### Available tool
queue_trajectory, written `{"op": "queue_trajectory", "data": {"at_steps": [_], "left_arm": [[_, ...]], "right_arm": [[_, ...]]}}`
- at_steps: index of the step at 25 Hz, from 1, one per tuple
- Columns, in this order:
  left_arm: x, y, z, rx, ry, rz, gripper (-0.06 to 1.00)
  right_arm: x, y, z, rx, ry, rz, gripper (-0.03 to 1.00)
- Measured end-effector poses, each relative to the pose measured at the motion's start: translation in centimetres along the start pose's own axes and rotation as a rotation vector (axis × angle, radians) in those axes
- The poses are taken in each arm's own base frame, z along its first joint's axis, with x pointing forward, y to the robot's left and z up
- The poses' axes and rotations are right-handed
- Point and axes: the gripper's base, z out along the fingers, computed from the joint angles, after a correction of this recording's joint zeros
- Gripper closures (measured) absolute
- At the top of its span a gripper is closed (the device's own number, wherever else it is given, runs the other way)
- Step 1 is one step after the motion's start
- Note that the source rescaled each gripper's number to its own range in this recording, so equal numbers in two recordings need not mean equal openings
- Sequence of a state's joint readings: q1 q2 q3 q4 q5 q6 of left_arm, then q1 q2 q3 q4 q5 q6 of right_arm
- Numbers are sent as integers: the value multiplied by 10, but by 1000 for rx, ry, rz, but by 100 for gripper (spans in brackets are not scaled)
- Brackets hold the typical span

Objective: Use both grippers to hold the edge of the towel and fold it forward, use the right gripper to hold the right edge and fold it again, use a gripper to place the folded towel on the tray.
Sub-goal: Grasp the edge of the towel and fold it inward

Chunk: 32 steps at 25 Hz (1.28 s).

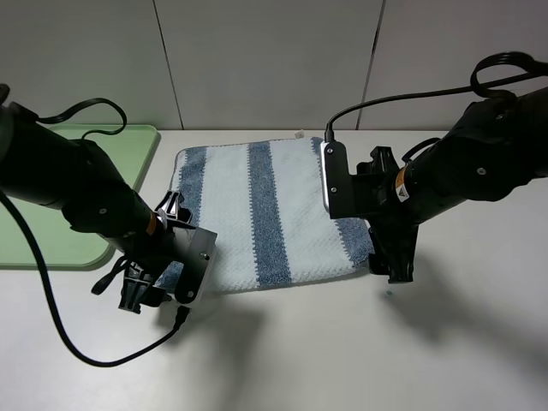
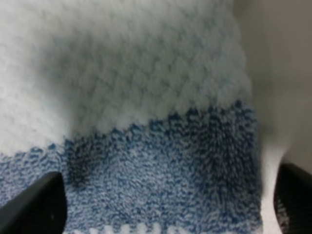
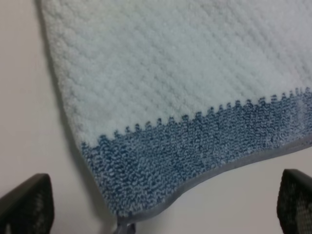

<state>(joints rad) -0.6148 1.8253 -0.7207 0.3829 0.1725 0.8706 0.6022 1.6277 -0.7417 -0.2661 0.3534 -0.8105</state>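
Note:
The towel (image 1: 257, 214) lies flat on the white table, with blue-grey and white stripes running away from me. My left gripper (image 1: 145, 291) is low over its near left corner, and in the left wrist view the left gripper (image 2: 163, 214) is open with a blue stripe of the towel (image 2: 161, 161) between the two black fingertips (image 2: 34, 204). My right gripper (image 1: 390, 261) hovers at the near right corner. The right wrist view shows the right gripper (image 3: 161, 204) open, its jaws wide on both sides of the corner, above the grey hem of the right edge (image 3: 234, 165) and the small loop (image 3: 124, 226). The pale green tray (image 1: 128, 145) sits at the far left.
Both bulky black arms hang over the towel's sides, and the right arm hides part of the right stripe. A black cable (image 1: 51, 317) loops over the table in front of the left arm. A grey panelled wall (image 1: 274, 60) stands behind the table.

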Motion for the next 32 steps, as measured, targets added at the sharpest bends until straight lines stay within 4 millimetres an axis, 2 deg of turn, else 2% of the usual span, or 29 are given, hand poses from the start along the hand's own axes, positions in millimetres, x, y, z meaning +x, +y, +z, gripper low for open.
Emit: {"op": "queue_trajectory", "data": {"at_steps": [5, 14, 22, 25, 32], "left_arm": [[1, -1, 1, 11, 10, 7, 26], [1, -3, 4, 23, 17, 13, 54], [0, -2, 5, 11, 4, 14, 89], [0, -2, 5, 10, 5, 16, 93], [0, -2, 5, 10, 5, 16, 93]], "right_arm": [[0, 0, 0, 0, 0, 0, -3], [0, 0, 0, 0, 0, 0, -3], [1, 0, 1, 3, 7, -43, -3], [1, 1, 6, -11, 19, -66, -3], [3, 4, 21, -32, 47, -144, -3]]}}
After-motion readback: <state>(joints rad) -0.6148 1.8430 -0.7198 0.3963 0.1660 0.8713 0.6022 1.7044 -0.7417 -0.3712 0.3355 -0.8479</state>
